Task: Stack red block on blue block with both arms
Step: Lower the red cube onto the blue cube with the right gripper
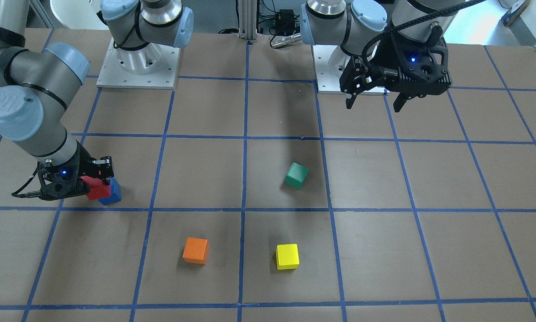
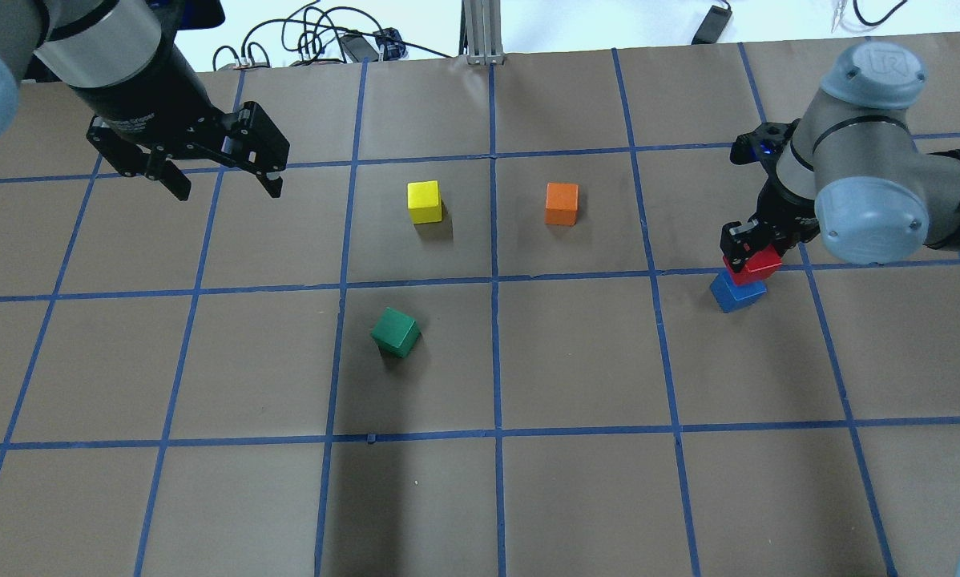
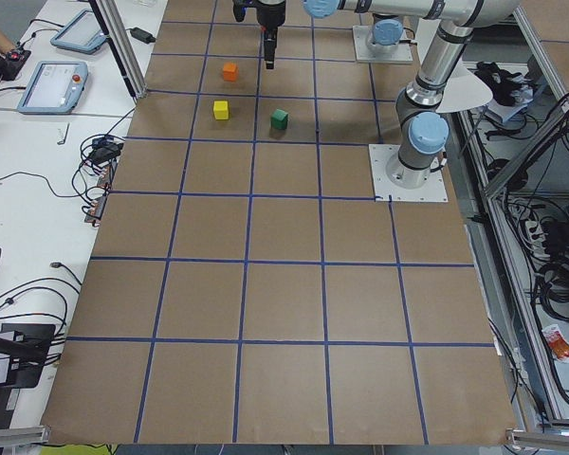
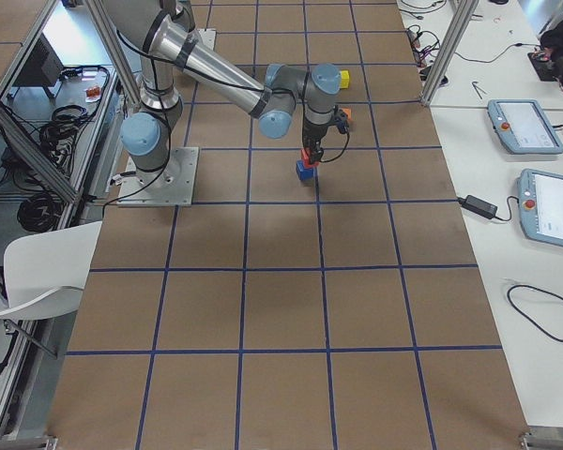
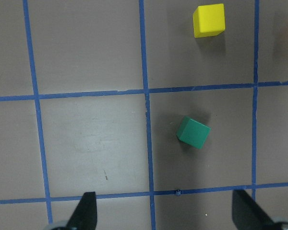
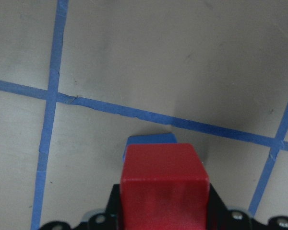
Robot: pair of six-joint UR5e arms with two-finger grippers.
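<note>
The red block [image 1: 97, 191] is held between the fingers of my right gripper [image 1: 99, 184], which is shut on it. It sits directly over the blue block [image 1: 112, 195], a little offset from it. I cannot tell whether the two touch. In the overhead view the red block [image 2: 759, 263] covers part of the blue block [image 2: 736, 292]. In the right wrist view the red block [image 6: 164, 179] hides all but an edge of the blue block [image 6: 151, 139]. My left gripper [image 2: 223, 186] is open and empty, raised over the table, left of its middle; it also shows in the front view [image 1: 375, 103].
A green cube [image 2: 395, 332] lies tilted near the table's middle. A yellow cube [image 2: 424, 201] and an orange cube [image 2: 561, 203] stand farther out. The arms' base plates [image 1: 138, 67] are at the robot's edge. Blue tape lines grid the brown table.
</note>
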